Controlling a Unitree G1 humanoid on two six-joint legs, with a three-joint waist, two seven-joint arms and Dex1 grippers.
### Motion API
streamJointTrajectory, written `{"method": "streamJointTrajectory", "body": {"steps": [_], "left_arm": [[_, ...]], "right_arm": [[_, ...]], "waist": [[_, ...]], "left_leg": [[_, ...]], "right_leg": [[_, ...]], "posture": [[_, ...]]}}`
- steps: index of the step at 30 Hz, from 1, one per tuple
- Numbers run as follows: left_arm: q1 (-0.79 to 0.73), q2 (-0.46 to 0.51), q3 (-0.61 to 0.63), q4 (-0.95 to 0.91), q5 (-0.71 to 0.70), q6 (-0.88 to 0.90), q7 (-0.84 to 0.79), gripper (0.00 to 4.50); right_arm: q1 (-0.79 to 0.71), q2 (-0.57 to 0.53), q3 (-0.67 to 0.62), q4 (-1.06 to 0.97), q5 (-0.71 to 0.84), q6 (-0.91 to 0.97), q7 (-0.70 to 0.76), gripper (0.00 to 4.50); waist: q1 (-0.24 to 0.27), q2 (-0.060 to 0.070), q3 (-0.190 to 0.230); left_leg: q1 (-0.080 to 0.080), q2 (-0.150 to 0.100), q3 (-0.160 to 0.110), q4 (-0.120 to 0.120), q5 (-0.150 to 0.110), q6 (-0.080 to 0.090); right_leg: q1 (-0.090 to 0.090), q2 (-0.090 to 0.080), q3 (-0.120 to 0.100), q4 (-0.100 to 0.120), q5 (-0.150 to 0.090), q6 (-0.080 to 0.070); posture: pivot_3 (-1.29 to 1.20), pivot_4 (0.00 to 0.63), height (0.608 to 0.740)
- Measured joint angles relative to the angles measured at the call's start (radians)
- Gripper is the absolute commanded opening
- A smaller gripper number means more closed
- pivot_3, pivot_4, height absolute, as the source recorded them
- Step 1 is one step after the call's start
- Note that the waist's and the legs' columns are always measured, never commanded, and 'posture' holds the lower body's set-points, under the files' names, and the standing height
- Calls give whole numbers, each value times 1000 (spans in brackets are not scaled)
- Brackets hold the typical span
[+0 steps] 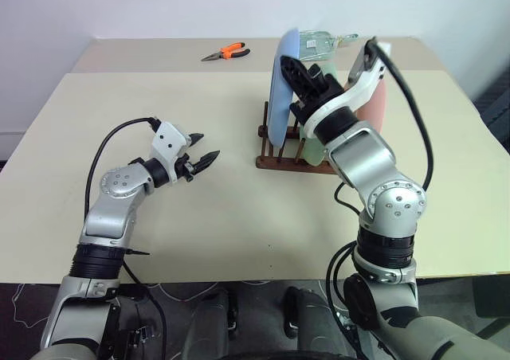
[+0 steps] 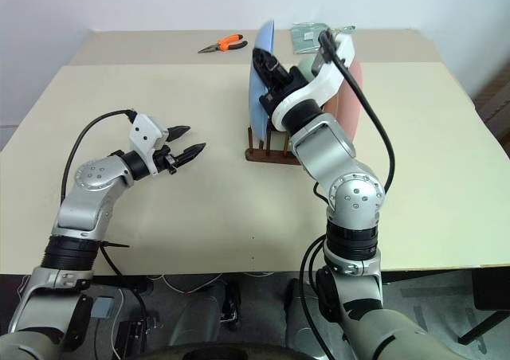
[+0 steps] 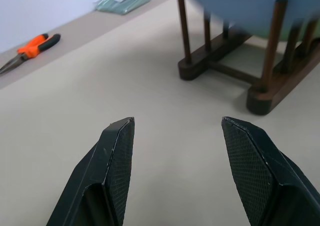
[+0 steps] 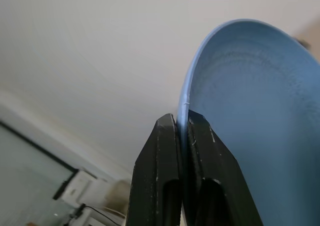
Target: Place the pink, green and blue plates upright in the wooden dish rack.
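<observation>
The blue plate [image 1: 280, 89] is held upright just above its place at the left end of the wooden dish rack [image 1: 277, 162]. My right gripper [image 1: 289, 62] is shut on its top rim, and in the right wrist view the two fingers [image 4: 165, 151] pinch the plate's edge [image 4: 250, 111]. Beside it in the rack, the green plate [image 1: 313, 150] is partly hidden by my right arm, and the pink plate [image 1: 381, 105] stands at the right end. My left gripper [image 1: 205, 146] hovers open over the table left of the rack, with nothing between its fingertips [image 3: 120, 136].
Orange-handled pliers [image 1: 227, 52] lie at the back of the table. A clear plastic dustpan [image 1: 320, 41] sits behind the rack. Bare tabletop [image 1: 239, 217] stretches in front of and to the left of the rack.
</observation>
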Motion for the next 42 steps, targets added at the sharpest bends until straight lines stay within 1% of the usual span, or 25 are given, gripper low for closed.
{"method": "streamJointTrajectory", "body": {"steps": [1,4,7,13,15,17,20,22,24,26,27,28,29,31,33,34,35,36,38,40,42], "left_arm": [[0,-1,0,0,0,3,0,2831],[0,-3,-1,-3,0,14,0,2831],[2,-9,-2,-11,0,16,0,2831],[6,-21,-15,-28,0,25,0,2831],[8,-24,-19,-33,0,33,0,2831],[9,-32,-19,-33,0,37,1,2831],[11,-41,-21,-34,0,40,1,2831],[11,-44,-23,-34,0,41,1,2831],[13,-51,-27,-35,1,41,-1,2831],[16,-50,-32,-32,0,39,-5,2831],[17,-49,-32,-29,1,40,-7,2831],[19,-48,-31,-28,1,40,-7,2831],[12,-52,-40,-26,0,36,-15,2831],[13,-48,-43,-16,0,34,-30,2831],[11,-44,-52,-4,0,34,-51,2831],[7,-44,-62,-3,0,34,-71,2831],[2,-44,-68,-3,-2,35,-87,2831],[-7,-45,-83,-4,-5,37,-109,2831],[-16,-50,-102,-23,-26,58,-151,2831],[-20,-62,-129,-69,-54,90,-191,2831],[-20,-75,-156,-124,-79,121,-218,2831]], "right_arm": [[0,0,-3,13,-2,3,-1,988],[0,-6,-10,26,-15,13,-2,2411],[-8,-45,4,26,-70,33,27,3834],[-50,-127,30,20,-165,80,122,3834],[-86,-209,43,5,-192,117,175,3834],[-121,-277,28,-35,-181,154,215,3834],[-138,-361,-30,-104,-118,186,277,3834],[-130,-435,-85,-143,-57,204,327,3834],[-84,-552,-178,-196,-12,207,395,3834],[12,-666,-287,-215,-6,210,448,3834],[76,-715,-343,-207,-15,212,473,3604],[112,-737,-374,-196,-27,216,487,3322],[201,-785,-432,-194,-40,220,526,3010],[350,-867,-495,-205,-89,236,616,2022],[519,-951,-516,-272,-162,247,740,1028],[594,-978,-514,-329,-196,248,793,525],[626,-982,-507,-364,-212,247,820,54],[657,-982,-499,-410,-232,242,842,54],[698,-984,-464,-476,-291,225,858,54],[723,-996,-393,-514,-404,199,845,54],[747,-1033,-317,-520,-522,183,825,54]], "waist": [[0,0,0],[0,0,0],[1,0,0],[1,0,0],[2,0,0],[4,0,0],[5,0,0],[6,0,0],[14,0,0],[25,-1,0],[29,-1,0],[28,-1,0],[33,-1,0],[32,0,0],[28,0,0],[24,0,-1],[21,0,0],[21,0,0],[24,-1,0],[26,-1,0],[28,-1,0]], "left_leg": [[0,0,0,0,0,0],[0,0,0,0,0,0],[0,0,0,0,0,0],[0,0,0,0,0,0],[-1,0,0,0,0,0],[-1,0,-1,0,0,0],[-2,0,-1,0,0,0],[-2,0,-1,0,0,0],[-2,0,-1,0,-1,1],[-3,0,-1,0,-1,2],[-3,0,0,0,-1,2],[-3,0,0,0,-1,2],[-4,0,-1,0,-1,2],[-4,0,-1,0,-1,2],[-4,0,-1,0,-1,2],[-4,0,-1,0,-1,2],[-3,1,-1,0,-1,2],[-3,1,-1,0,-1,1],[-3,1,-2,1,-2,0],[-3,1,-2,1,-3,-2],[-4,0,-2,1,-3,-2]], "right_leg": [[0,0,0,0,0,0],[0,0,0,0,0,0],[0,0,0,0,0,0],[-1,0,0,0,0,0],[-1,-1,0,0,0,0],[-1,0,0,0,0,0],[-1,0,0,-1,0,0],[-1,-1,0,-2,0,0],[0,0,0,-4,0,0],[0,-1,0,-6,0,0],[0,-1,0,-6,0,0],[0,-1,0,-6,0,0],[1,-1,0,-7,0,1],[0,-1,0,-7,0,1],[-1,-1,0,-7,0,1],[0,0,0,-7,0,1],[-1,0,0,-7,0,1],[0,0,0,-7,-1,2],[0,-1,0,-7,-2,0],[1,-1,0,-9,-1,-1],[1,-2,0,-10,-1,-1]], "posture": [[0,150,716],[0,150,716],[0,150,716],[0,150,716],[0,150,716],[0,150,716],[0,150,716],[0,150,716],[0,150,716],[0,150,716],[0,150,716],[0,150,716],[0,150,716],[0,150,716],[0,150,716],[0,150,716],[0,150,716],[0,150,716],[0,150,716],[0,150,716],[0,150,716]]}}
